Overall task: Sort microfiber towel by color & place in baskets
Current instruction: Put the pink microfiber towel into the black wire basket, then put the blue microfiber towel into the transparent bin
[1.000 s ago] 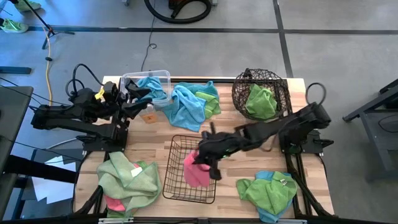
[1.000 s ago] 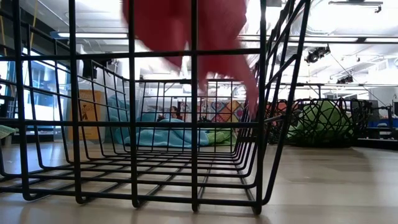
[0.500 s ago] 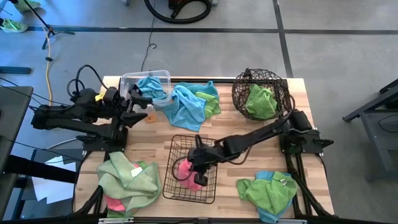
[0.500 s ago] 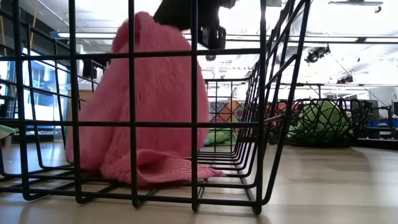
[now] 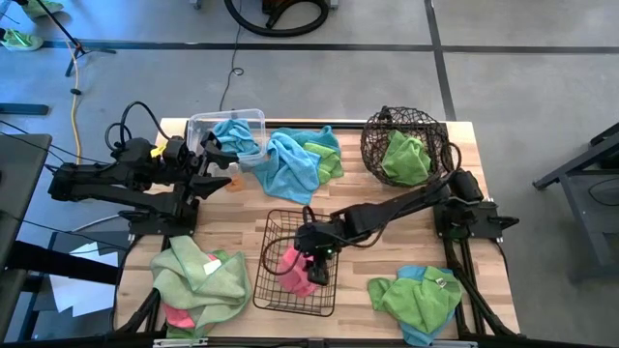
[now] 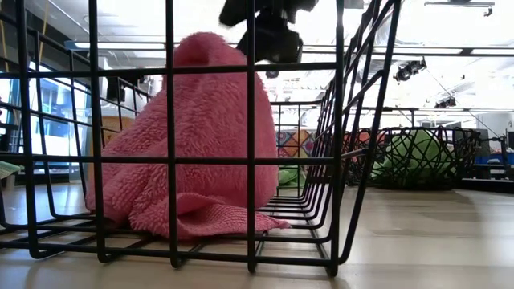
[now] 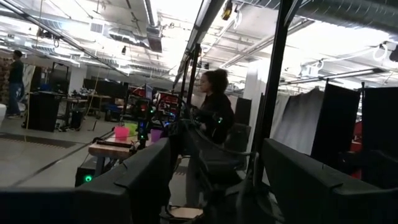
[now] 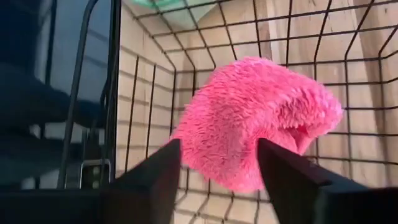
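- The right gripper (image 5: 311, 257) has just let go: its fingers (image 8: 152, 180), clamped on the fluffy pink microfiber towel (image 5: 295, 270) a second ago, now stand apart just above it.
- The towel has settled on the floor of the black rectangular wire basket (image 5: 274, 224), so this one looks sorted.
- Wire walls hem the gripper in; straight up looks like the free way out.
- The left gripper (image 5: 219, 160), fingers apart, waits beside the clear plastic rectangular bin (image 5: 253, 115).

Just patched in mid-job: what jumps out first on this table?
A bright pink towel heaped in the black wire basket at the table's front middle, with the right gripper open just above it. The left gripper waits open by the clear bin at the back left.
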You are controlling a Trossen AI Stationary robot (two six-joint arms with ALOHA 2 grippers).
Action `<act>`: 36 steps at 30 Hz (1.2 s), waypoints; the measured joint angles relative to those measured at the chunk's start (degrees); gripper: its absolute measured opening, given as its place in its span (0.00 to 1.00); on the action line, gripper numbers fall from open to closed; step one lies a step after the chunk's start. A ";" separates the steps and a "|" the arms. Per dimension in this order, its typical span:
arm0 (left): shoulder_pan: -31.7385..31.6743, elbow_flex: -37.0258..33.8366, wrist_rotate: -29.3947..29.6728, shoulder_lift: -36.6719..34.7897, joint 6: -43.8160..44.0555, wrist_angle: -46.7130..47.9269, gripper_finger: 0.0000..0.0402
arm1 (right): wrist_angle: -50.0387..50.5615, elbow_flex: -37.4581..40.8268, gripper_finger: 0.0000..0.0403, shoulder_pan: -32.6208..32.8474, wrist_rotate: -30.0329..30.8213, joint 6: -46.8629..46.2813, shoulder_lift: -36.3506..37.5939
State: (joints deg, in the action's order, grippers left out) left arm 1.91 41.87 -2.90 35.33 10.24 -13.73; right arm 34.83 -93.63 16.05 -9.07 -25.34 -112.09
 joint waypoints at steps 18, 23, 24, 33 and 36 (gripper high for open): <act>0.00 -0.07 -2.78 -0.55 3.88 7.32 0.61 | 30.41 -22.72 0.66 -0.63 0.93 5.06 0.17; 0.02 -0.04 -2.89 -0.96 4.63 9.88 0.61 | 38.55 -23.73 0.60 -0.59 5.56 5.70 0.17; 0.02 -0.04 -2.89 -0.88 4.63 9.91 0.61 | 40.06 -23.73 0.59 -0.59 5.77 5.24 0.15; 0.02 -0.04 -2.89 -0.44 4.62 11.31 0.61 | 55.75 -23.54 0.58 -0.59 11.00 4.93 1.23; 0.00 -0.04 -2.50 -0.39 4.62 11.38 0.61 | 52.87 -19.81 0.58 -0.59 12.08 4.31 6.22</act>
State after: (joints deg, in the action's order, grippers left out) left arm 1.91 41.82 -5.40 34.94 14.86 -2.35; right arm 87.70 -113.43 15.46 3.01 -21.03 -105.87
